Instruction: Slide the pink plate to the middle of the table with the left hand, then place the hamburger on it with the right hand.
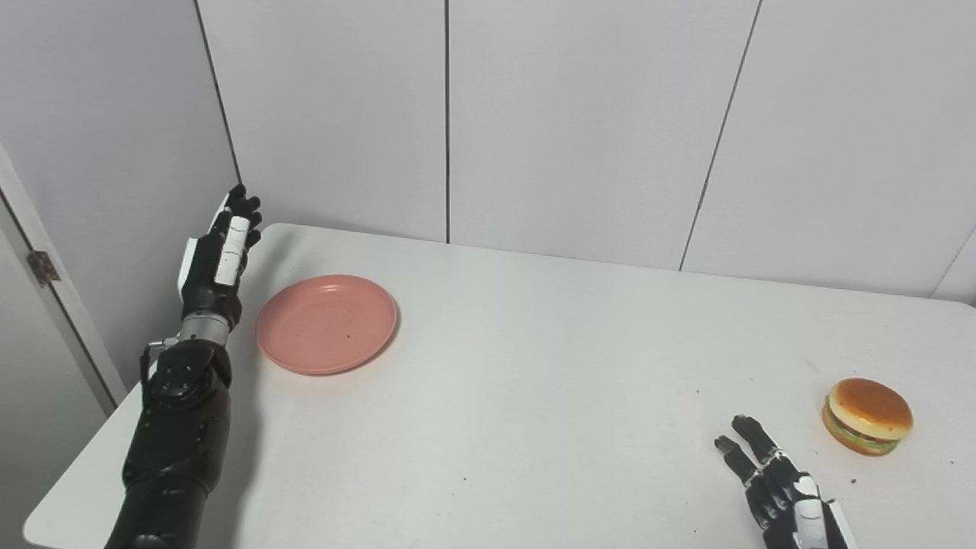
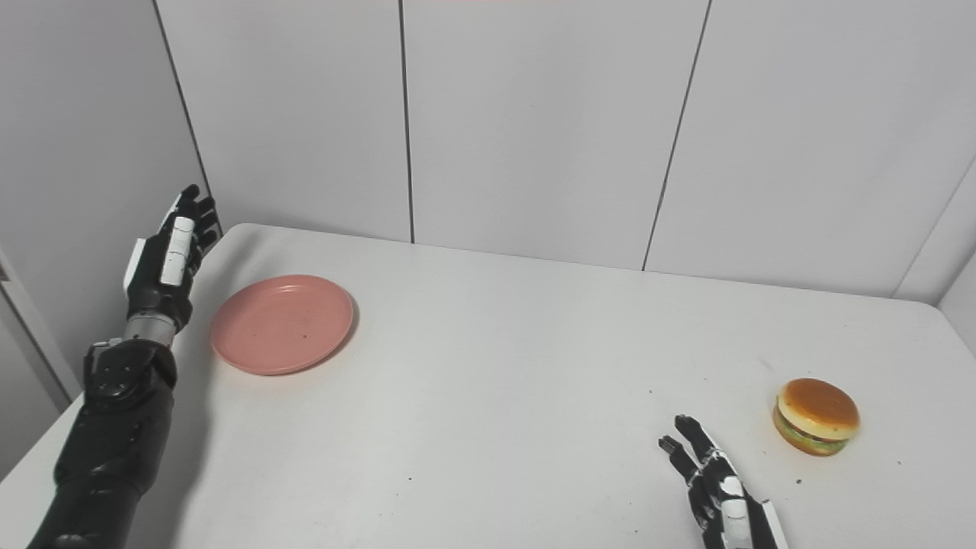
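Seen from my head cameras, my left hand [image 1: 217, 255] is raised above the table's [image 1: 534, 396] far-left corner, fingers [image 1: 242, 204] extended and held close side by side, gripping nothing. It hangs just left of the pink plate [image 1: 326, 324] without touching it. The plate lies flat and bare on the white tabletop, toward the left end, well away from the table's middle; a few dark specks dot its surface.

At the opposite end, my right hand [image 1: 785, 488] enters from the bottom edge, low over the near right part of the table. Its fingers [image 1: 751, 428] are stretched forward and slightly fanned, holding nothing. Whether the palm rests on the tabletop I cannot tell, since the picture's lower edge cuts it off.

Just beyond and to the right of those fingertips sits the hamburger [image 1: 868, 416], upright on the bare table, bun top uppermost, with a green and dark layer visible between the halves. It is near my right hand but apart from it, and far from the plate. Grey wall panels [image 1: 579, 122] with dark seams stand behind the table's far edge.
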Robot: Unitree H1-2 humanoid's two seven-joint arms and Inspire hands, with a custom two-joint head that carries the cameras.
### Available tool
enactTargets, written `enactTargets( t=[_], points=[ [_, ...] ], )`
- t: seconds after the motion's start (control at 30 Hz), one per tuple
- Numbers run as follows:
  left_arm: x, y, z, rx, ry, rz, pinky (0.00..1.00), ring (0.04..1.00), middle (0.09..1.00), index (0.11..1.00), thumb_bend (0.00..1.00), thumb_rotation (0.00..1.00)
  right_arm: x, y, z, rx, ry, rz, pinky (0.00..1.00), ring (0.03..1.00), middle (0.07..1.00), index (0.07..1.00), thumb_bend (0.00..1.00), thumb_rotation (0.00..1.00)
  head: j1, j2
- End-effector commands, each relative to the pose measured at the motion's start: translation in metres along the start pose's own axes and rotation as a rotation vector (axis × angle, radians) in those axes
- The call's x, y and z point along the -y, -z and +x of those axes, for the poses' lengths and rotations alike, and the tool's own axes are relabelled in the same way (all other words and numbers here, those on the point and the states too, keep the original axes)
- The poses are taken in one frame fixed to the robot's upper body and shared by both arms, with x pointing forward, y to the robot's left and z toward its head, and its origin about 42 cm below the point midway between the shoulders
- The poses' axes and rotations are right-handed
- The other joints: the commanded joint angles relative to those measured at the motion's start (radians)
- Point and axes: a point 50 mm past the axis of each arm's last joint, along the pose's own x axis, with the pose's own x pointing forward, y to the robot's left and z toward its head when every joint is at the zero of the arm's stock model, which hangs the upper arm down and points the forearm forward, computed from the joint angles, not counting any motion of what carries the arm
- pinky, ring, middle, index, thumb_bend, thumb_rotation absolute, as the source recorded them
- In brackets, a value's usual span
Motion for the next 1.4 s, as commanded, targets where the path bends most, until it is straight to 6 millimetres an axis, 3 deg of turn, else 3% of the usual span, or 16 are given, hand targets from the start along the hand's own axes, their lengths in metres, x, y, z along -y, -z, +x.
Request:
enactTargets(
  t=[0.0,0.17,0.27,0.4,0.67,1.03,1.37],
  points=[
    [-0.009,-0.036,0.027,0.136,0.001,0.000,0.98,0.960,0.946,0.946,1.00,0.82,0.008,0.022,0.001,-0.102,0.035,0.018,0.95,0.873,0.933,0.864,0.84,1.00,-0.001,0.001],
    [-0.013,-0.026,0.028,0.114,-0.003,-0.005,1.00,0.951,0.940,0.953,1.00,0.80,0.007,0.021,0.000,-0.103,0.036,0.014,0.96,0.874,0.934,0.863,0.84,1.00,-0.002,0.005],
    [-0.015,-0.020,0.029,0.096,-0.006,0.018,0.93,0.925,0.929,0.941,1.00,0.81,0.007,0.021,0.000,-0.104,0.036,0.013,0.96,0.883,0.937,0.861,0.83,1.00,-0.006,0.006],
    [-0.015,-0.010,0.029,0.070,-0.006,0.039,0.92,0.930,0.923,0.939,0.99,0.84,0.006,0.021,0.000,-0.105,0.035,0.015,0.96,0.882,0.937,0.860,0.84,1.00,-0.010,0.010],
    [-0.014,0.008,0.026,0.014,0.010,0.040,0.90,0.961,0.948,0.950,0.88,0.85,0.005,0.019,-0.002,-0.104,0.032,0.014,0.96,0.876,0.943,0.862,0.83,1.00,-0.014,0.016],
    [0.004,0.032,0.018,-0.058,0.106,0.078,0.88,0.948,0.945,0.969,1.00,0.84,0.004,0.016,-0.006,-0.108,0.028,0.010,0.97,0.883,0.950,0.867,0.82,1.00,-0.019,0.029],
    [0.019,0.034,0.016,-0.070,0.186,0.078,0.86,0.946,0.951,0.952,0.96,0.85,-0.001,0.016,-0.006,-0.114,0.029,0.012,0.97,0.886,0.953,0.870,0.81,1.00,-0.032,0.030]
  ],
)
